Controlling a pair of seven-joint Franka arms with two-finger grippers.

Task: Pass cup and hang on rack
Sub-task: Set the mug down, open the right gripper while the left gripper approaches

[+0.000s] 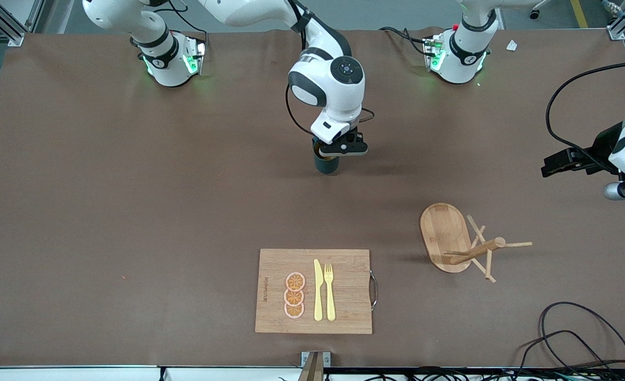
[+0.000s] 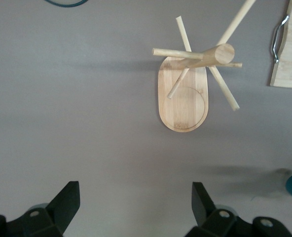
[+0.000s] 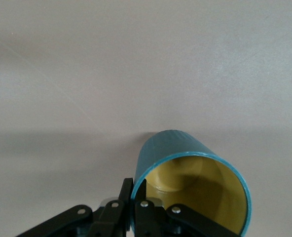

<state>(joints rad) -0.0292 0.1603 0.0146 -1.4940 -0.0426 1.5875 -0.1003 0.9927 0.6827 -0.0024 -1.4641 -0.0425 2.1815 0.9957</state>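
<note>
Pinching the cup [image 3: 190,185] by its rim in the right claw [image 1: 344,146] over mid-worktop [image 1: 132,211], waiting with the left claw [image 2: 136,207] spread near the rack [image 1: 458,241], passing and hanging not yet done.

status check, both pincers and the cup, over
Right pincer shut on the cup rim, mid-table. Left pincer open, waiting over the left arm's end. Rack upright, nearer the camera, nothing in the way.
</note>
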